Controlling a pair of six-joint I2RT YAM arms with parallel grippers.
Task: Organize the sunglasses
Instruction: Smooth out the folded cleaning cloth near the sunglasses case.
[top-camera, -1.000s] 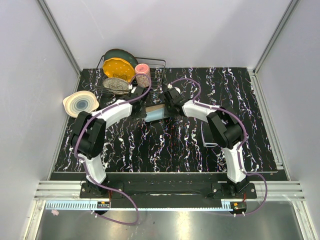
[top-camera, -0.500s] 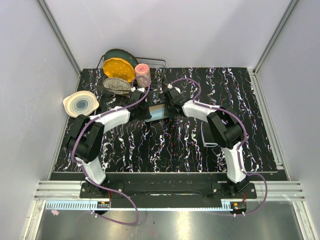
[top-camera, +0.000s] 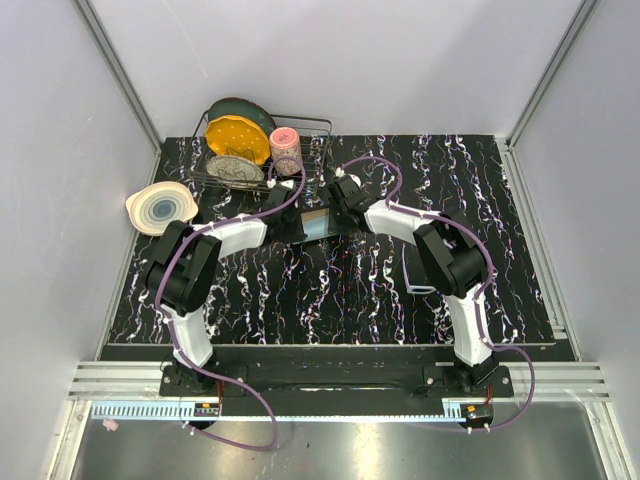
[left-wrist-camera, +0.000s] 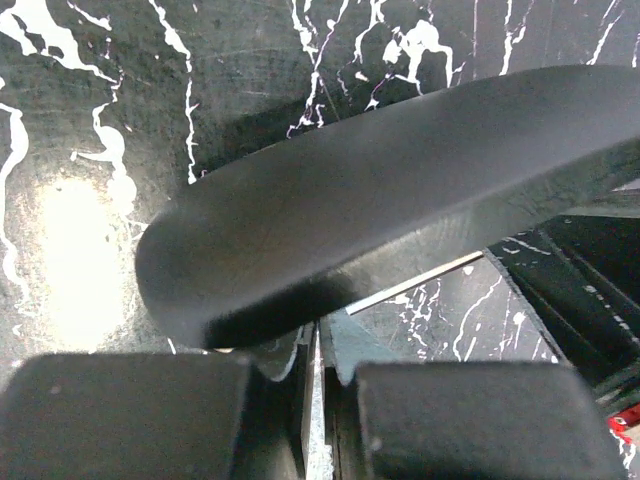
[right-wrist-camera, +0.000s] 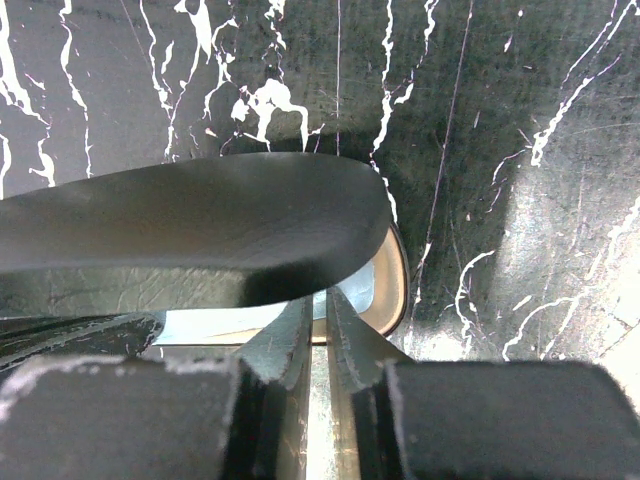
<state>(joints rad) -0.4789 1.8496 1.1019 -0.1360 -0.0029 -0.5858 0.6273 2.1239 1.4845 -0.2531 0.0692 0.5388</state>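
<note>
The black glasses case (top-camera: 303, 228) lies at the back middle of the table, partly open, with the light-blue cloth (top-camera: 323, 224) showing inside. My left gripper (top-camera: 284, 214) is at its left end and my right gripper (top-camera: 341, 214) at its right end. In the left wrist view the black lid (left-wrist-camera: 380, 190) hangs just over the shut jaws of my left gripper (left-wrist-camera: 316, 352). In the right wrist view the lid (right-wrist-camera: 190, 225) hangs over the shut jaws of my right gripper (right-wrist-camera: 327, 312), with the cloth (right-wrist-camera: 200, 326) and tan lining (right-wrist-camera: 390, 290) beneath. The whitish sunglasses (top-camera: 414, 272) lie on the table by my right arm.
A wire dish rack (top-camera: 318, 140) with plates and a pink cup (top-camera: 286, 148) stands at the back left, close behind the case. A pale bowl (top-camera: 160, 207) sits at the left edge. The table is black marble-patterned.
My left arm has swung down and to the right, bringing its gripper closer against the case's left end. The right arm has barely moved.
</note>
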